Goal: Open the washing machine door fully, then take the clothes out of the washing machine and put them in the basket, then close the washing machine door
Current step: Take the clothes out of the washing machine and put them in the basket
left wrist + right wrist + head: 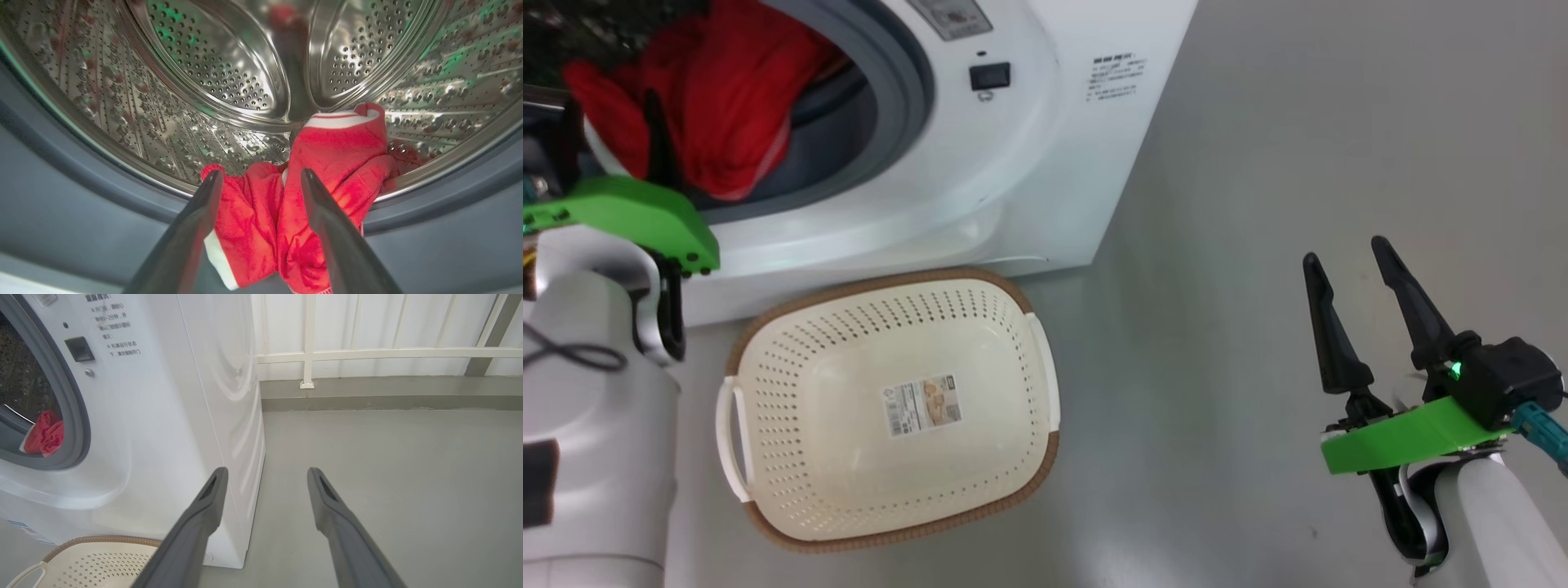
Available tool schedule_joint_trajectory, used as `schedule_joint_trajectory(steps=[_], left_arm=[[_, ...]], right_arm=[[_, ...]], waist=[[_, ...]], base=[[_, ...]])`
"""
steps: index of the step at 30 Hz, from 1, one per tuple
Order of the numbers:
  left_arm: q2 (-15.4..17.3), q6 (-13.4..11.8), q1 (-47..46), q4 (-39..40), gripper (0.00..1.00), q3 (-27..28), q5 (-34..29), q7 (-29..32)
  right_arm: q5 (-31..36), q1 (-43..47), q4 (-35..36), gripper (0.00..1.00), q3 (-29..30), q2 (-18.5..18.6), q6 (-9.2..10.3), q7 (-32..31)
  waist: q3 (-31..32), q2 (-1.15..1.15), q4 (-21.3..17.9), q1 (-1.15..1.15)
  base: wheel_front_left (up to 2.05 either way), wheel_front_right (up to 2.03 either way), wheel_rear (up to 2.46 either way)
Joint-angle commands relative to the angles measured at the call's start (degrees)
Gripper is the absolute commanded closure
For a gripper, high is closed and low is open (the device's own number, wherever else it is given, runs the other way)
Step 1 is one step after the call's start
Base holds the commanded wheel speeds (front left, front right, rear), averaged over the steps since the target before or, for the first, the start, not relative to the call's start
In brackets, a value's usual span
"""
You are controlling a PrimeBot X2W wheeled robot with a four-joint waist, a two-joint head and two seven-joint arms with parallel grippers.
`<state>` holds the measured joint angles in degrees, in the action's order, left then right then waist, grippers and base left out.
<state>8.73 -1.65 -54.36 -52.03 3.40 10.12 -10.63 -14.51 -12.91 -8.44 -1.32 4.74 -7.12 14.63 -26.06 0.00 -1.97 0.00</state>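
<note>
The washing machine (1029, 163) stands at the upper left with its mouth uncovered; the washing machine door is out of view. Red clothes (727, 106) with white trim lie in the drum and spill over the grey ring. My left gripper (609, 114) is open at the mouth. In the left wrist view its fingers straddle the red clothes (327, 155) without closing on them, gripper (261, 177). The cream basket (800, 392) sits on the floor in front of the machine with nothing in it. My right gripper (1356, 261) hangs open over bare floor, well right of the basket.
The grey floor (1217, 245) stretches to the right of the machine. In the right wrist view, a low kerb and a white railing (310, 355) run behind the machine's side panel (229, 396). The basket's rim (102, 539) shows at the lower left there.
</note>
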Motion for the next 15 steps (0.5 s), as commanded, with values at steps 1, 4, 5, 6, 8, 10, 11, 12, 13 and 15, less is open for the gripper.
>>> schedule_joint_trajectory(steps=[1,4,5,6,8,10,11,12,13,15], left_arm=[[3.34,-0.87,-1.86,-0.97,0.0,0.64,-0.81,1.15],[4.28,-1.87,-4.41,-4.34,0.0,0.03,-1.48,2.92],[4.28,-1.87,-4.41,-4.34,0.0,0.03,-1.48,2.92],[4.66,-2.27,-5.17,-5.26,0.0,-0.27,-1.84,3.24],[5.5,-3.19,-6.44,-6.82,0.0,-1.11,-2.86,3.59],[6.32,-4.14,-7.39,-8.15,0.0,-2.21,-4.14,3.65],[6.67,-4.6,-7.79,-8.93,0.0,-2.87,-4.87,3.95],[6.99,-5.06,-8.16,-9.71,0.0,-3.36,-5.4,4.42],[7.38,-5.65,-8.48,-10.39,0.0,-3.94,-6.06,4.74],[8.12,-6.92,-9.1,-11.44,0.0,-5.1,-7.41,5.01]], right_arm=[[0.21,-0.97,1.67,0.0,-1.8,0.24,-0.36,0.37],[0.06,-1.53,1.67,0.0,-2.11,0.17,-0.36,0.37],[0.06,-1.53,1.67,0.0,-2.11,0.17,-0.36,0.37],[0.0,-1.73,1.71,0.0,-2.22,0.14,-0.36,0.37],[-0.08,-2.08,1.7,0.0,-2.5,0.05,-0.36,0.37],[-0.2,-2.43,1.6,0.0,-2.78,-0.06,-0.36,0.37],[-0.28,-2.59,1.51,0.0,-2.93,-0.14,-0.36,0.37],[-0.36,-2.74,1.4,0.0,-3.12,-0.23,-0.36,0.37],[-0.45,-2.9,1.28,0.0,-3.28,-0.33,-0.36,0.37],[-0.61,-3.18,1.16,0.0,-3.59,-0.54,-0.36,0.37]], waist=[[-2.14,0.0,-1.18,0.0],[-3.17,0.0,-1.69,0.0],[-3.17,0.0,-1.69,0.0],[-3.47,0.0,-1.84,0.0],[-3.9,0.0,-2.13,0.0],[-4.21,0.0,-2.4,0.0],[-4.31,0.0,-2.54,0.0],[-4.43,0.0,-2.73,0.0],[-4.5,0.0,-2.87,0.0],[-4.64,0.0,-3.13,0.0]], base=[[0.0,0.0,0.0],[0.0,0.0,0.0],[0.0,0.0,0.0],[0.0,0.0,0.0],[0.0,0.0,0.0],[0.0,0.0,0.0],[0.0,0.0,0.0],[0.0,0.0,0.0],[0.0,0.0,0.0],[0.0,0.0,0.0]])
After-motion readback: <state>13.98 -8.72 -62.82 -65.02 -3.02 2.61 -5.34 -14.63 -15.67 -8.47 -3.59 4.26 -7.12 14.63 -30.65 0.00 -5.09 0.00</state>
